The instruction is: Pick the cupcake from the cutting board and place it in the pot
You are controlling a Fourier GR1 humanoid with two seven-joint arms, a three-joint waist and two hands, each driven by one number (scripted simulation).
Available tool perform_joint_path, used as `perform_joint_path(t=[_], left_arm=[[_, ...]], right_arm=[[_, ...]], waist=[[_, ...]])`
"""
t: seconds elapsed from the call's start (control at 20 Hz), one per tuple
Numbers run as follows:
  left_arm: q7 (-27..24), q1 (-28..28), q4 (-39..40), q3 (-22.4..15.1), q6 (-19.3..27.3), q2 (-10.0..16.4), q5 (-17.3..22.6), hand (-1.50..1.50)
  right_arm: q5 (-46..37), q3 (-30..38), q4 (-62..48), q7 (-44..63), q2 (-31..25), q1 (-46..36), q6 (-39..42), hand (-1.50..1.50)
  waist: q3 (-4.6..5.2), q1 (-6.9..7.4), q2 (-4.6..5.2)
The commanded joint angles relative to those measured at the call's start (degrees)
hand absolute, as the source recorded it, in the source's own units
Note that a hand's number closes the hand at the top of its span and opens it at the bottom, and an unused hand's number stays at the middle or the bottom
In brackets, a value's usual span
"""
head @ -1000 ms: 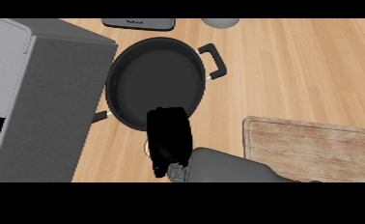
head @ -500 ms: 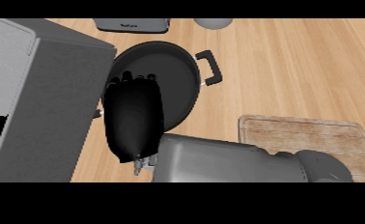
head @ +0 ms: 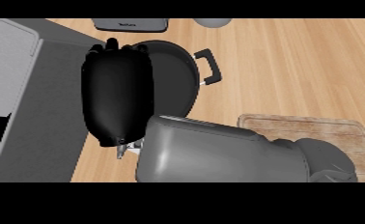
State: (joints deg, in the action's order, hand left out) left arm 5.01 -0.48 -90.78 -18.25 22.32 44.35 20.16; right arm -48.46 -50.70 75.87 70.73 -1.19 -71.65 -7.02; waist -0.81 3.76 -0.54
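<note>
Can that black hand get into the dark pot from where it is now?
Probably yes. The right hand hangs over the pot, covering its left side, and nothing shows between them. No cupcake is in sight, so whether the hand carries it cannot be told.

light wooden counter (head: 299, 63), grey block (head: 43, 112) along its left, small grey appliance (head: 132, 23) at the far edge
</note>
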Motion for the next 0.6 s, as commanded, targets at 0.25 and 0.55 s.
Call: perform_joint_path(t=[0.25, 0.55], left_arm=[[-1.8, 0.2, 1.5, -0.6, 2.2, -3.2, 0.4, 0.0], [-1.3, -2.2, 2.3, -1.1, 2.3, -3.0, 0.7, 0.0]], right_arm=[[-2.6, 4.2, -7.2, 9.6, 1.1, -0.6, -9.9, 1.5], [-1.0, 6.6, -15.9, 3.5, 1.1, -2.4, -12.6, 1.5]], waist=[[0.98, -1.14, 0.9], [0.97, -1.45, 1.27]])
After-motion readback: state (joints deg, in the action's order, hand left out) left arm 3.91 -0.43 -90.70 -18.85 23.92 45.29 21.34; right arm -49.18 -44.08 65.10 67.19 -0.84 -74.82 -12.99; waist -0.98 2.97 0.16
